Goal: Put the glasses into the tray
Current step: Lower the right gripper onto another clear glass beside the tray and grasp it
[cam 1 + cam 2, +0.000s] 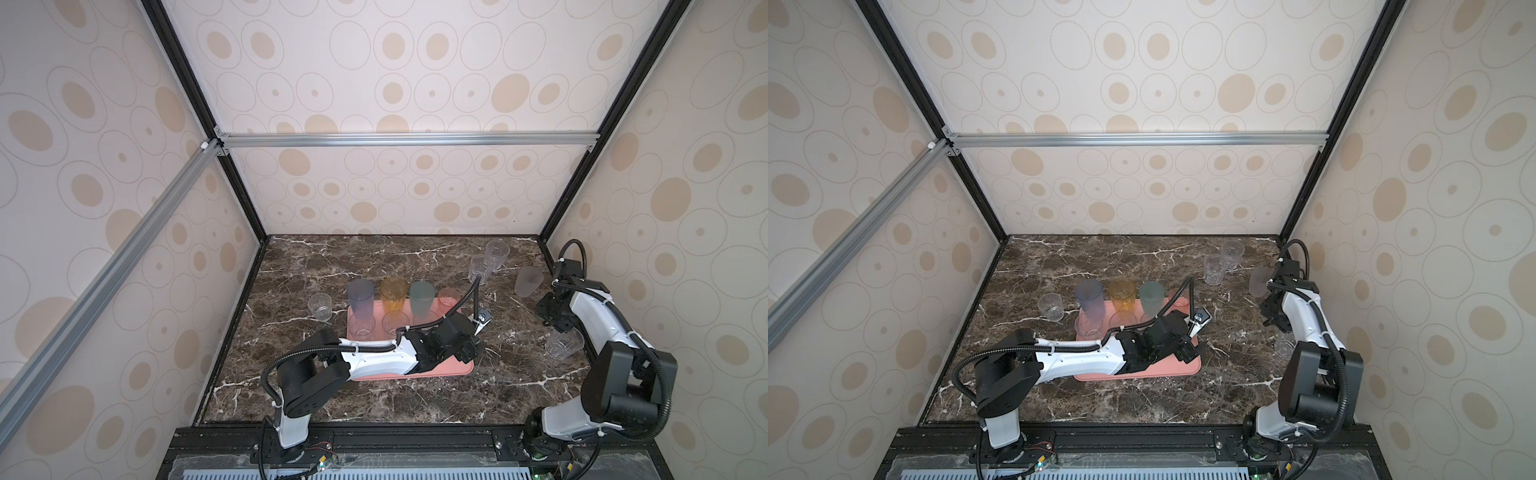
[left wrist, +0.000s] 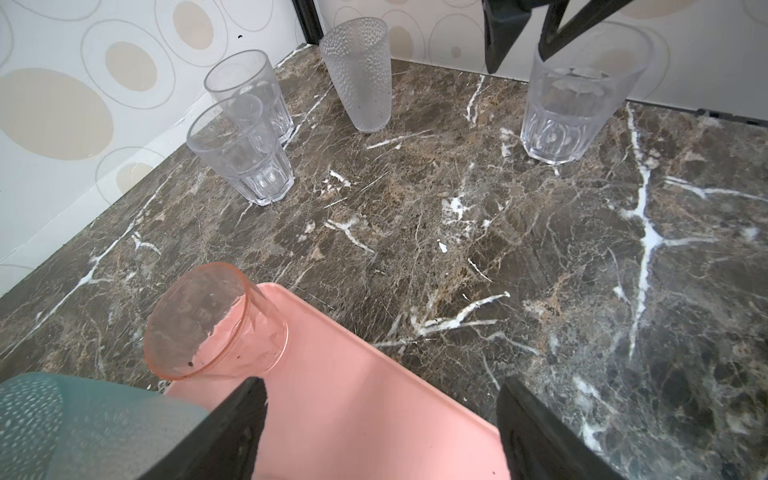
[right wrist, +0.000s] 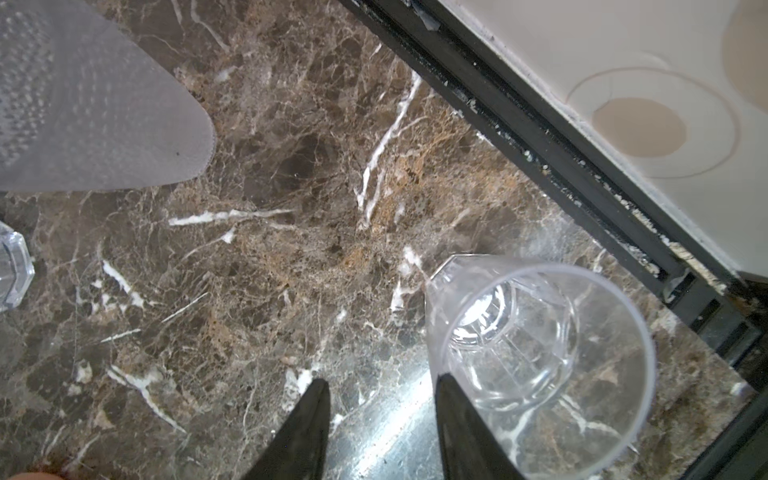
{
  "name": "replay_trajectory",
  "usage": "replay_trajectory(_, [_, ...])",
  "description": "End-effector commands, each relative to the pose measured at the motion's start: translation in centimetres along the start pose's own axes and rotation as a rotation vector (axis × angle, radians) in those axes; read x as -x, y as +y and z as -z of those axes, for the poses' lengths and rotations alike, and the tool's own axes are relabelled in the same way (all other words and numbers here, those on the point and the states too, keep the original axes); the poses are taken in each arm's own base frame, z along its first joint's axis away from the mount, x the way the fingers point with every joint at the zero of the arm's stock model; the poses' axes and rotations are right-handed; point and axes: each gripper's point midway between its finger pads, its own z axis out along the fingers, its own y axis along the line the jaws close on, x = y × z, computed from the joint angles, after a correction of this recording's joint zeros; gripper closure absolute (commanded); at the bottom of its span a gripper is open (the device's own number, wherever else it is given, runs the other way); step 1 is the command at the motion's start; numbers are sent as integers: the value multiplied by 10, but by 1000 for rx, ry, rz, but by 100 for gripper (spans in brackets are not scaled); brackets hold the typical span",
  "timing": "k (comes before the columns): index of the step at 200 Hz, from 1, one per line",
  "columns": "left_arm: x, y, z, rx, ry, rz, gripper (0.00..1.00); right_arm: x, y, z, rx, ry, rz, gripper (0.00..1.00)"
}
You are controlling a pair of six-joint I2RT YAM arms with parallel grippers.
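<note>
The salmon-pink tray (image 1: 453,370) (image 2: 353,395) lies mid-table. Along its back edge stand grey-blue (image 1: 360,297), amber (image 1: 393,295), teal (image 1: 422,297) and pink (image 2: 216,324) glasses, with three small clear ones (image 1: 361,326) in front of them. My left gripper (image 2: 380,380) (image 1: 471,351) hangs open over the tray's right end with nothing between its fingers. At the table's right edge my right gripper (image 3: 381,378) (image 1: 559,328) is closing at a clear faceted glass (image 3: 540,353) (image 2: 573,104). One fingertip (image 3: 446,390) is at the glass's rim; the other is outside it.
A frosted dimpled tumbler (image 1: 528,281) (image 2: 359,75) and two clear faceted glasses (image 2: 241,149) (image 2: 249,87) stand on the marble at the back right. Another clear glass (image 1: 320,306) stands left of the tray. A black frame rail (image 3: 540,137) and the wall run close behind the right gripper.
</note>
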Motion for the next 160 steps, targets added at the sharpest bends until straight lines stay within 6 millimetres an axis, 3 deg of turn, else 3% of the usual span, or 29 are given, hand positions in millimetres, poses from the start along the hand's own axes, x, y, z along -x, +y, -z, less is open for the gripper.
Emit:
replay_trajectory(1, [15,7,9,10,-46,-17,13,2,-5,-9,-32,10,5,59])
replay_trajectory(26, [13,7,9,11,-43,-19,13,-3,-8,-20,-52,36,19,62])
replay_trajectory(60, [13,7,8,10,-42,-20,14,-4,-6,-18,-37,42,47,67])
replay_trajectory(100, [16,12,10,28,-48,-17,14,-14,-6,-27,-32,73,57,80])
replay_trajectory(125, [21,20,20,55,-62,-2,14,-24,-4,-32,-11,106,57,87])
replay_trajectory(160, [26,36,43,97,-96,40,15,-34,-2,-20,31,101,77,95])
